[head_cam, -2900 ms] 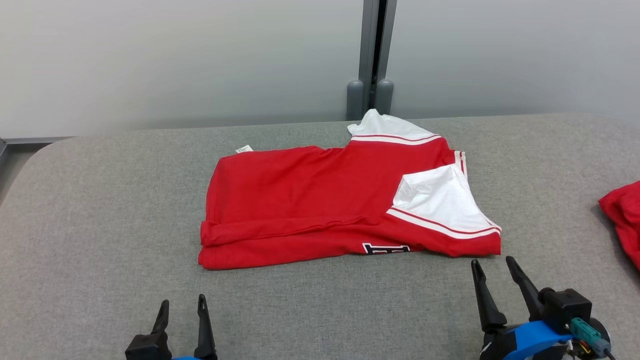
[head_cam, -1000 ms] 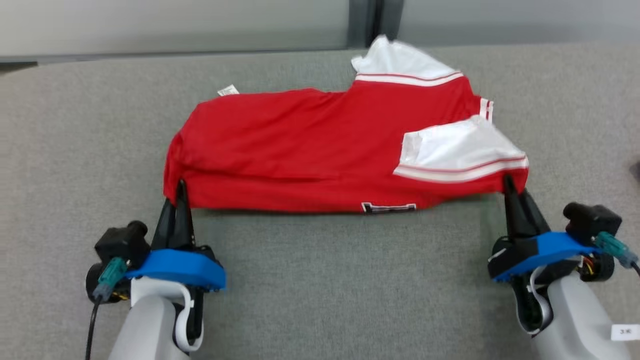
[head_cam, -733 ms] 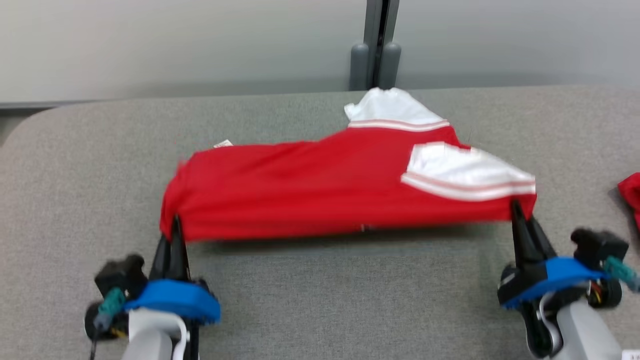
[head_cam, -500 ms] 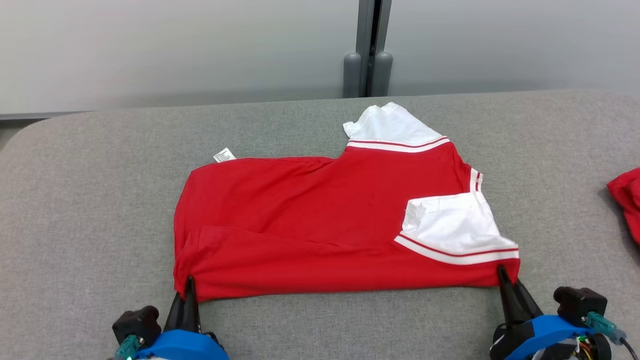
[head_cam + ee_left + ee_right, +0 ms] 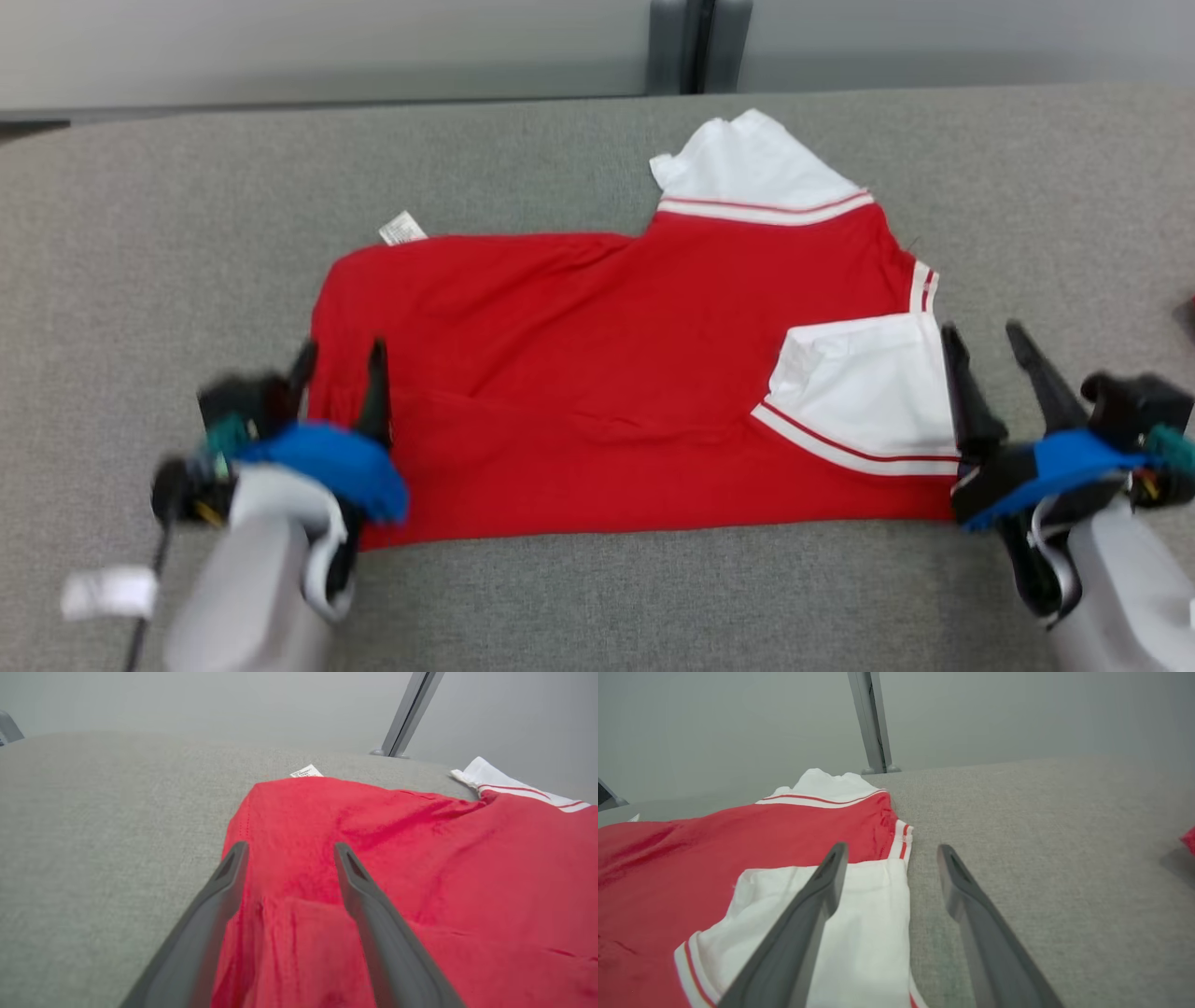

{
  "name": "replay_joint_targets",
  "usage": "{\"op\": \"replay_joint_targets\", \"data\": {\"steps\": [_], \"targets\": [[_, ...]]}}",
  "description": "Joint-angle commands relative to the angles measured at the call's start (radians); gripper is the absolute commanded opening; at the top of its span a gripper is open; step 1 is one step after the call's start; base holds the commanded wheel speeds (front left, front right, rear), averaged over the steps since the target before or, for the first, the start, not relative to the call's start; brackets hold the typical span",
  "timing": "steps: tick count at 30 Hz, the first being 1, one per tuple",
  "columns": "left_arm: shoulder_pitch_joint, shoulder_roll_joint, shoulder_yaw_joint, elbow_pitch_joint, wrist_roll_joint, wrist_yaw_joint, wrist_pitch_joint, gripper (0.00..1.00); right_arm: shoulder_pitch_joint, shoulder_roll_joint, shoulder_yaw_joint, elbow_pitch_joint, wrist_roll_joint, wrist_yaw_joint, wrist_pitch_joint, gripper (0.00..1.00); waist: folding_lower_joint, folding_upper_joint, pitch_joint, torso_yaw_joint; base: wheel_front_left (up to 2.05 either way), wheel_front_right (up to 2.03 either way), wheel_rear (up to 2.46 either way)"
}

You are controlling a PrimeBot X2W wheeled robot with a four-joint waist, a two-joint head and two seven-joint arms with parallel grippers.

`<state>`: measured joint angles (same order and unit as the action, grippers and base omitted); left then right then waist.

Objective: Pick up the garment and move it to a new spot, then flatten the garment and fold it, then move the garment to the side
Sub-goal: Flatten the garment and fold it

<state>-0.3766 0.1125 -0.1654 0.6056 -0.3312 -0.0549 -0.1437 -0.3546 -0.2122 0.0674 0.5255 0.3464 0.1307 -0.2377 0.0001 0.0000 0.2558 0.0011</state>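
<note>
A wide grey fabric-covered counter (image 5: 579,597) runs across the head view, with a pale grey wall (image 5: 280,47) behind it and a dark upright post (image 5: 691,47) at twelve o'clock.

A red garment (image 5: 607,373), a short-sleeved shirt, lies spread on the middle of the counter, folded lengthwise, its long side running from nine o'clock to three o'clock. A soft crease crosses its near half.

Two pale forearms with blue wrist collars come in from the bottom corners. The left pincer (image 5: 340,350) is at eight o'clock, blurred, its two dark fingers apart and gripping nothing. In the left wrist view, the left pincer (image 5: 290,847) straddles the shirt's left edge, both fingers above red cloth; whether they touch it cannot be told.

The right pincer (image 5: 980,329) is at four o'clock, fingers apart and gripping nothing. In the right wrist view, the right pincer (image 5: 892,848) has one finger above the white sleeve and the other above bare counter.

That white sleeve (image 5: 868,392), trimmed with a red stripe, lies folded onto the shirt at four o'clock. A second white sleeve (image 5: 756,168) sticks out at one o'clock.

A small white label (image 5: 401,227) pokes out at eleven o'clock.
</note>
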Motion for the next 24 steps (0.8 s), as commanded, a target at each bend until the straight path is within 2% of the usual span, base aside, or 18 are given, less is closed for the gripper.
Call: {"op": "replay_joint_targets", "data": {"steps": [1, 6, 11, 17, 24], "targets": [[-0.053, 0.019, -0.002, -0.001, 0.008, -0.008, 0.027, 1.00, -0.028, -0.011, 0.005, -0.008, -0.004, 0.000, 0.004, 1.00, -0.0001, 0.0000, 0.027, 0.016, 0.00, 0.00, 0.00], [-0.247, 0.096, -0.040, 0.022, 0.001, -0.051, 0.244, 1.00, -0.130, -0.032, 0.040, -0.019, -0.010, 0.000, 0.020, 1.00, -0.0001, 0.0000, 0.100, 0.013, 0.00, 0.00, 0.00], [-0.349, 0.153, -0.062, 0.042, -0.043, -0.070, 0.382, 1.00, -0.198, -0.035, 0.081, -0.007, 0.002, 0.000, 0.012, 1.00, -0.0001, 0.0000, 0.154, -0.003, 0.00, 0.00, 0.00], [-0.361, 0.180, -0.095, 0.044, -0.118, -0.078, 0.440, 1.00, -0.239, -0.045, 0.112, 0.023, 0.021, 0.000, -0.002, 1.00, -0.0001, 0.0000, 0.178, -0.014, 0.00, 0.00, 0.00], [-0.360, 0.193, -0.129, 0.053, -0.138, -0.076, 0.380, 1.00, -0.301, -0.074, 0.145, 0.042, 0.032, 0.000, 0.000, 1.00, -0.0001, 0.0000, 0.200, -0.007, 0.00, 0.00, 0.00]]}}
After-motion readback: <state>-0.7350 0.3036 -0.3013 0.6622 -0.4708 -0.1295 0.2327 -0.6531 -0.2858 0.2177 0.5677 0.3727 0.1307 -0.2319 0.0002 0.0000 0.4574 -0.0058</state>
